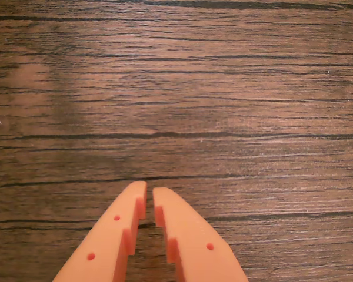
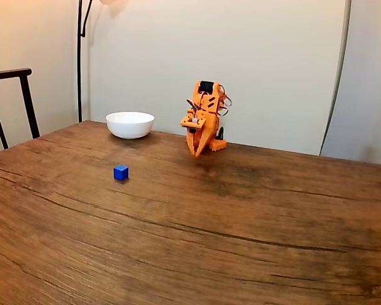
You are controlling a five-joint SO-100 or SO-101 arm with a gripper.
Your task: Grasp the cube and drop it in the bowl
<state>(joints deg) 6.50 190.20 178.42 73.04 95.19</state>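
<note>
While the nearest stretch of the wooden table (image 2: 197,254) lies bare in the fixed view, its dark grain running in long wavy lines, the first thing met going back is the cube (image 2: 120,172), small and blue, sitting flat on the wood left of centre. It stands alone, well apart from everything else.

Farther back and a little to the right of the cube sits the bowl (image 2: 130,124), round and white, upright near the far edge of the table. Nothing can be seen inside it from this angle.

To the right of the bowl, at about the same depth, is the orange arm (image 2: 206,108), folded down on itself with thin wires looping near its top. Its gripper (image 2: 197,153) points down at the table, near the wood, well apart from the cube and clear of the bowl.

Seen from the wrist view, the gripper (image 1: 150,191) comes in from the bottom edge, its two orange fingers (image 1: 112,235) nearly together with only a thin gap between the tips. Nothing is held between them, and past them is plain wood.

Behind the table, a dark chair back (image 2: 13,95) stands at the left, a thin black lamp pole (image 2: 80,57) rises by the pale wall, and a light curtain (image 2: 362,76) hangs at the right.
</note>
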